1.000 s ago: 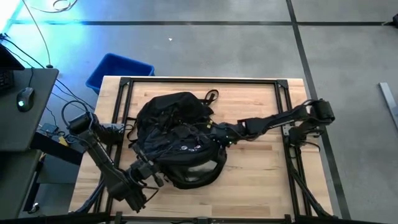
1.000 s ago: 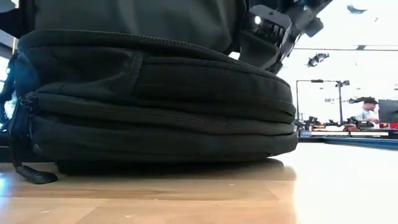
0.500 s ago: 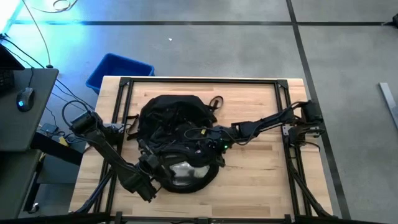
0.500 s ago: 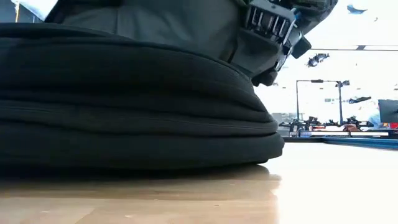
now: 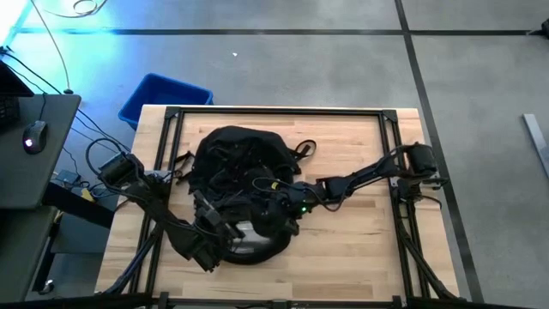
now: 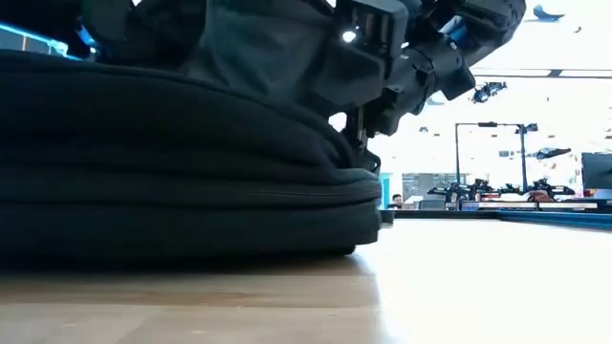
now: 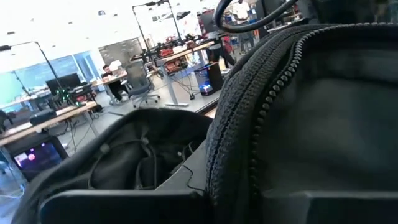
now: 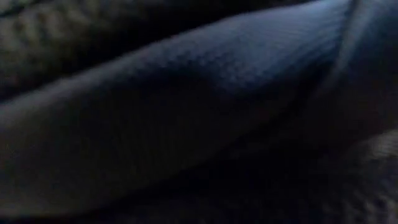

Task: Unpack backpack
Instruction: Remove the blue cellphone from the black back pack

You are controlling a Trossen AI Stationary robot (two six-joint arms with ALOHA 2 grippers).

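backpack lay on the desk, middle-left | left claw at its near edge, grip impossible to tell | right claw buried in fabric, grip hidden

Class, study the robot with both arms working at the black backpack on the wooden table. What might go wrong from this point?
1. The right gripper is buried in the backpack, the left at its edge, so they may collide or snag unseen.
2. Loose straps lie near the right arm and could tangle.
3. The backpack sits toward the table front; pulling might drag it off.
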